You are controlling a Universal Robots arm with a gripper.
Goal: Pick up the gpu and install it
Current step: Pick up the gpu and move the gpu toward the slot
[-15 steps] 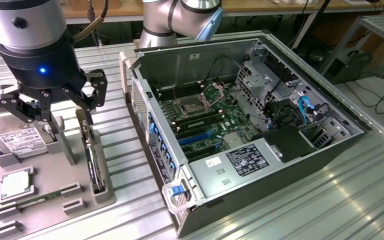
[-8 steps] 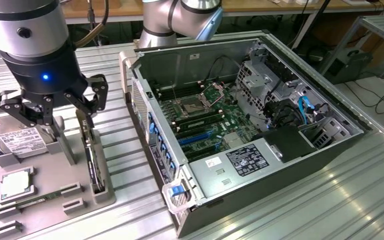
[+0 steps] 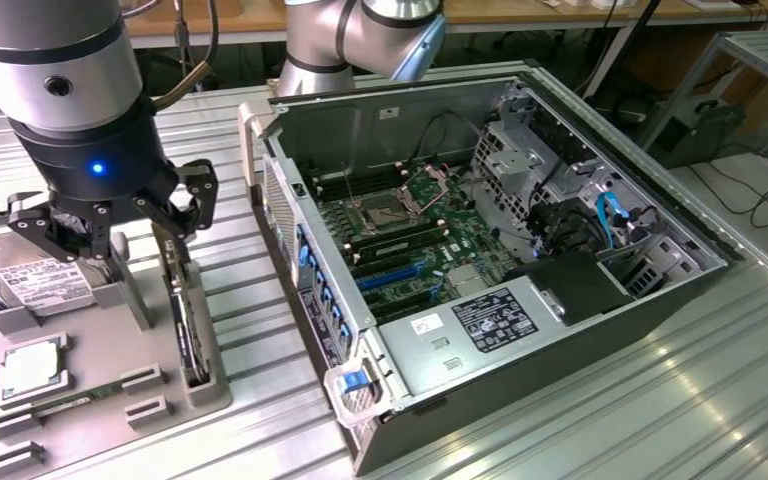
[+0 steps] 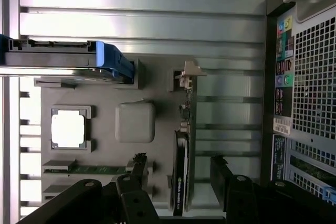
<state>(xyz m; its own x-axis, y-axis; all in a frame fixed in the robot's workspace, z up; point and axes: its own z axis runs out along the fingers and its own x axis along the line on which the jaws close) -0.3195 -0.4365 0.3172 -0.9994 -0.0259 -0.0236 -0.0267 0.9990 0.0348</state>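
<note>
while fingers [image 4: 220,174] stand spread, gpu [image 4: 181,171] sits edge-up between them.

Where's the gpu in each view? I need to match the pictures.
Exterior view: gpu on edge in the grey tray's slot nearest the computer case, below the claw.
Wrist view: gpu on edge between the claw's fingers.
Shared landmark: the square processor in the tray.
</note>
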